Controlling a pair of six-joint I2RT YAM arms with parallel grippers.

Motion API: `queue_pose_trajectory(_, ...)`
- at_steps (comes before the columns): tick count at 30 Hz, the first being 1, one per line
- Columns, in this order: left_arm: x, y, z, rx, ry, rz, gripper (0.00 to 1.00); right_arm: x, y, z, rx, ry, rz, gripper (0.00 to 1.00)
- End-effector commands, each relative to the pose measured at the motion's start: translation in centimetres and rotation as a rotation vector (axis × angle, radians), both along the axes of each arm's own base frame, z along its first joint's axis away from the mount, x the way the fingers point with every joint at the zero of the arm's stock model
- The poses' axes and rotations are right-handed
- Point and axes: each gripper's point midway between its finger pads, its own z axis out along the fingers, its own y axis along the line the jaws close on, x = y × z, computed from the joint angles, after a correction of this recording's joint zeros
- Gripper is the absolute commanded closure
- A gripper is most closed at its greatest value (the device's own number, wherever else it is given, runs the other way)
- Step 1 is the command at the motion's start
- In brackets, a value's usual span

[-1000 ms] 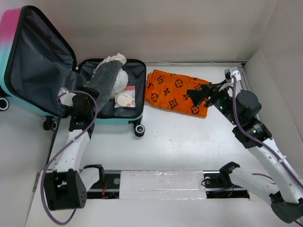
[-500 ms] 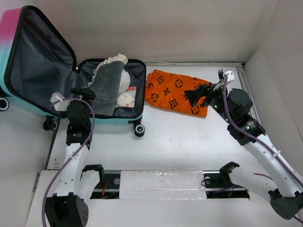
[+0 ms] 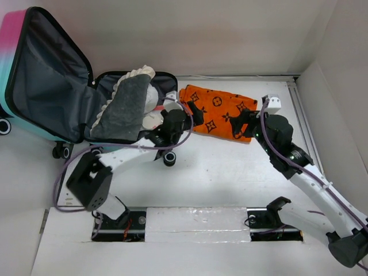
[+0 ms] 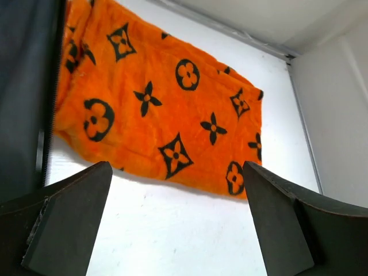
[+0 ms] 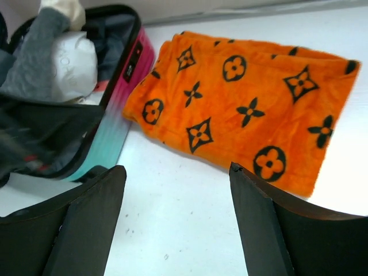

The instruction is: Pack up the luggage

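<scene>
Left gripper [image 4: 175, 167] and right gripper [image 5: 177, 168] both gape empty, facing the plush orange blanket [image 5: 247, 103] beside the hard-shell luggage [image 3: 46, 75].

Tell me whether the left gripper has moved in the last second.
Yes. The left gripper swung right, from the near left corner of the luggage to its right edge, beside the orange blanket.

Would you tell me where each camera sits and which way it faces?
Top external: above and behind, looking down at luggage and blanket; left arm and right arm show.
Left wrist: on the left arm, facing the blanket; left gripper open below.
Right wrist: on the right arm, facing blanket and luggage; right gripper open below.
All share the blanket.
</scene>
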Motion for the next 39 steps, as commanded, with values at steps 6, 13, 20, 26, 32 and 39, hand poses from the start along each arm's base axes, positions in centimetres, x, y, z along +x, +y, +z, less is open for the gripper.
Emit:
queue_pose_trajectory(6, 5.6, -10.5, -5.0, -0.022, 0.153, -0.061, 0.08, -1.7, -3.3, 3.9, 0.051, -0.106, -0.131, 0.22)
queue_pose_trajectory(13, 4.2, -21.0, -8.7, 0.032, 0.182, -0.239, 0.08, -3.0, -4.6, 7.0, 0.079, -0.165, -0.149, 0.22)
queue_pose_trajectory(20, 4.9, -24.7, -15.0, 0.084, 0.278, -0.293, 0.19, -3.6, -4.4, 8.5, 0.100, -0.205, -0.115, 0.22)
queue_pose_trajectory(26, 0.9, -29.5, -17.6, 0.144, 0.297, -0.482, 0.30, -3.9, -4.0, 9.5, 0.124, -0.236, -0.086, 0.22)
queue_pose_trajectory(32, -2.3, -28.4, -14.2, 0.098, 0.262, -0.582, 0.31, -3.8, -3.5, 9.9, 0.130, -0.243, -0.065, 0.22)
queue_pose_trajectory(39, -1.3, -20.0, -3.8, 0.088, 0.041, -0.378, 0.00, -3.3, -1.4, 9.6, 0.138, -0.241, 0.026, 0.22)
